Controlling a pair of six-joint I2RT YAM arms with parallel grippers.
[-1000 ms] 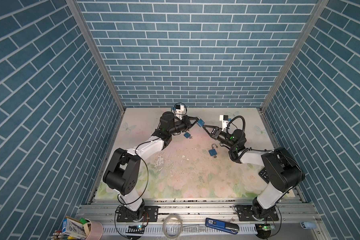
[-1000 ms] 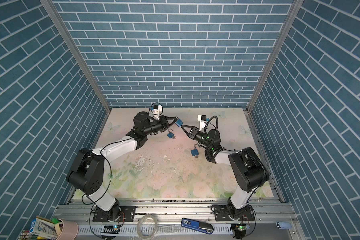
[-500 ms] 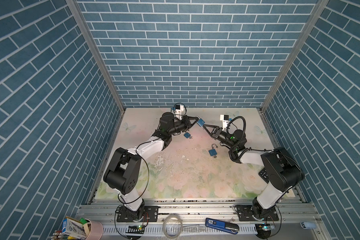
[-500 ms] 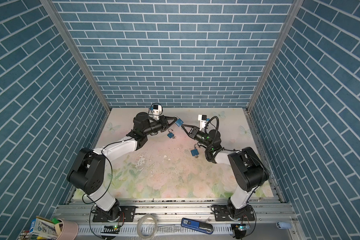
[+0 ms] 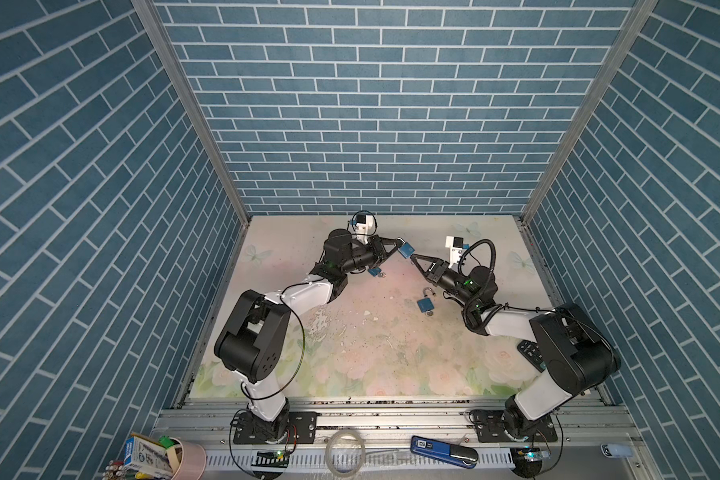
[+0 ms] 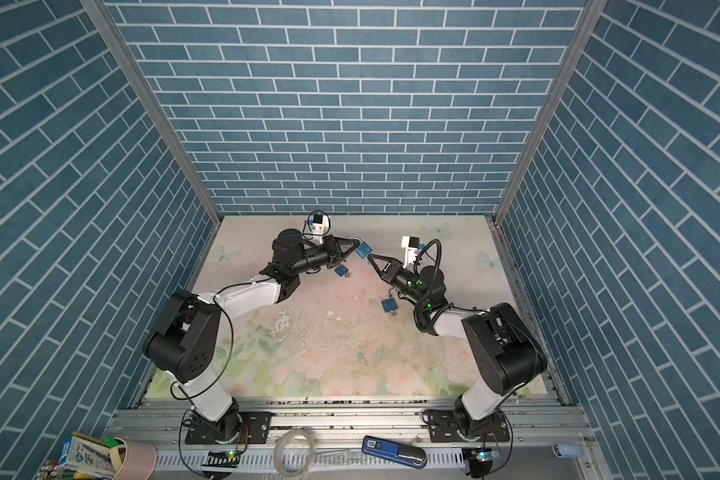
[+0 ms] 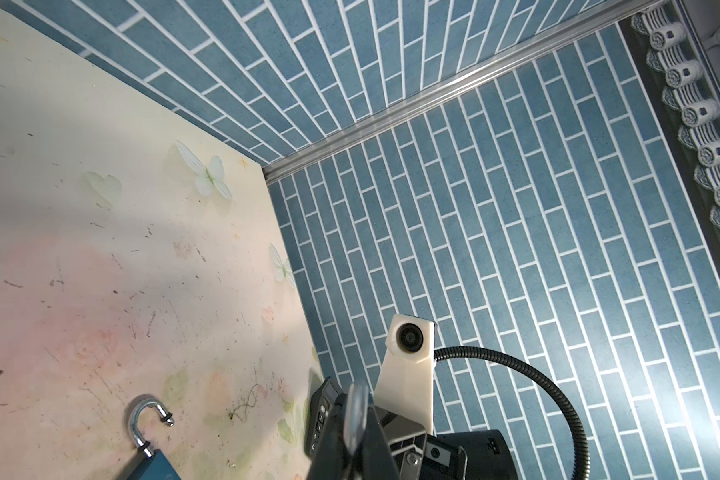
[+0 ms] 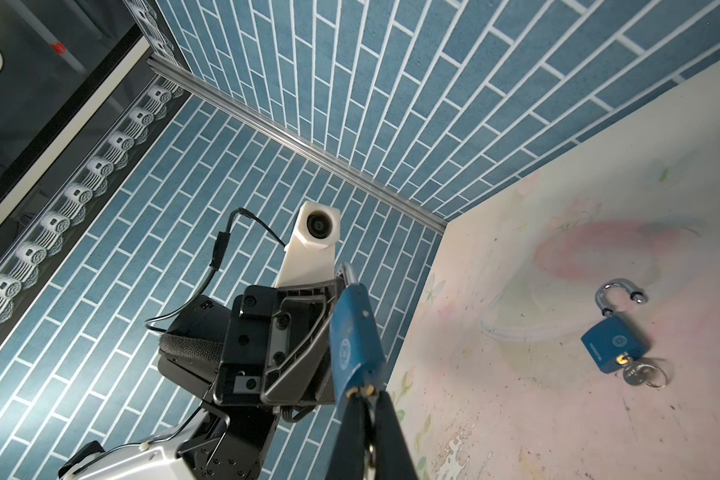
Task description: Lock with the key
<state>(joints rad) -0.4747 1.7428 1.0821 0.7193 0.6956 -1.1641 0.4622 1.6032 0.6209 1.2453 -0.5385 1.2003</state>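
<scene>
A pink cup (image 5: 188, 460) stands at the lower left of both top views, off the worktop (image 5: 350, 365), stuffed with a printed carton (image 5: 144, 452) and a bundle of pens (image 5: 116, 473).

Above the middle of the floral, scuffed worktop, the left hand (image 5: 398, 243) is pressed together on the silver steel shackle of the held padlock (image 8: 354, 336), a flat blue rectangular body with a round emblem, lifted clear of the surface. The right hand (image 8: 368, 434) meets it from the opposite side, its dark tapered fingers (image 8: 393, 440) pinched on the key (image 8: 369, 448). Only a sliver of silver metal shows between them, so the key seems to sit in the brass keyway, though the blade is hidden.

A second padlock (image 8: 614, 343) lies flat at the right of the right wrist view, its curved shackle swung open, a key and ring in its base. A third padlock (image 5: 425, 304), also open, lies just right of centre in a top view.
</scene>
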